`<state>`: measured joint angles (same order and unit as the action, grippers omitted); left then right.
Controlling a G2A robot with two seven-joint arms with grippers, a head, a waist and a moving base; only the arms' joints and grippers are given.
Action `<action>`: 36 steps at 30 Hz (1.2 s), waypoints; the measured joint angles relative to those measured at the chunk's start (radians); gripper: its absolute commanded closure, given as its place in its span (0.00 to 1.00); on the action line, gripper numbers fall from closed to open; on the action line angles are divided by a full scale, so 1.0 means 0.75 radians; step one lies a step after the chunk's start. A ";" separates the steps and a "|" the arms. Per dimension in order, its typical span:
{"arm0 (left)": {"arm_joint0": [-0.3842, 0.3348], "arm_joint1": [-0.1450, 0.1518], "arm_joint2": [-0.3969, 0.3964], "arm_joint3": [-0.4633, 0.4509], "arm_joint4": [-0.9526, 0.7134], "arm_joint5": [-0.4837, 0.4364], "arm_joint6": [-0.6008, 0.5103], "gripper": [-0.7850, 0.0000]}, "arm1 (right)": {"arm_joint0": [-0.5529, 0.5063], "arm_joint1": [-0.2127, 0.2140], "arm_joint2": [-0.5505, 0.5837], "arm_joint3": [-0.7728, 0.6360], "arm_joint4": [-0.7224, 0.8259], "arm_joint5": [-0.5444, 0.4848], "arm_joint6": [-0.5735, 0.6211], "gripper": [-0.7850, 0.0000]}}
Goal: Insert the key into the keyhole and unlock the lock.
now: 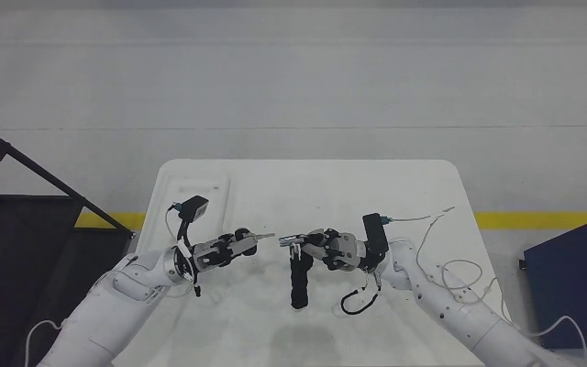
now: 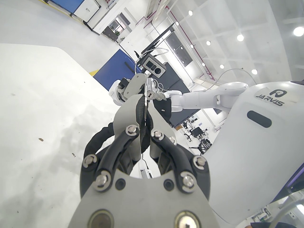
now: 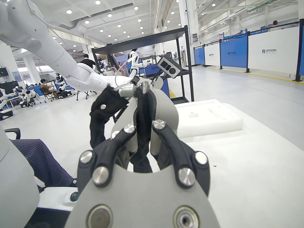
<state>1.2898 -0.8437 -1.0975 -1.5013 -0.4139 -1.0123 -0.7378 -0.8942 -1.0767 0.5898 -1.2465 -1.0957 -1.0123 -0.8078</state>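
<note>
Top view: key point(image 1: 264, 237) and lock point(image 1: 291, 241) being held tip to face above the tabletop point(image 1: 385, 193), not yet mated.
The key is being pinched by its dark head in the closed left fingers point(image 2: 124, 117), with the blade being pointed at the keyhole point(image 2: 150, 93). The lock's silver head is being presented just beyond the closed right fingers point(image 3: 166, 110), which are being clamped on its black sleeved cable point(image 1: 300, 280). Both arms are being held bent inward, wrists facing each other, with neither piece being rested on the tabletop. Risk being judged: with both pieces unsupported, a slight angular offset is likely to be sending the blade onto the lock face beside the slot. The soft sleeve may be letting the head be pushed aside, or the key may be twisted in the pinch.
</note>
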 measured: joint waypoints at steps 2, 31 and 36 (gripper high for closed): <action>0.015 -0.005 -0.019 -0.007 0.028 0.000 -0.013 1.00 | 0.000 0.000 0.000 0.000 0.000 0.000 0.000 1.00; 0.092 -0.090 -0.122 -0.040 0.094 0.000 -0.083 1.00 | 0.000 0.000 0.000 0.000 0.000 0.000 0.000 1.00; 0.109 -0.107 -0.152 -0.052 0.133 0.000 -0.068 1.00 | 0.000 0.000 0.000 0.000 0.000 0.000 0.000 1.00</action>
<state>1.3718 -0.9236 -1.2113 -1.5401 -0.3140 -1.0123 -0.7891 -0.8942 -1.0767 0.5898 -1.2465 -1.0957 -1.0123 -0.8078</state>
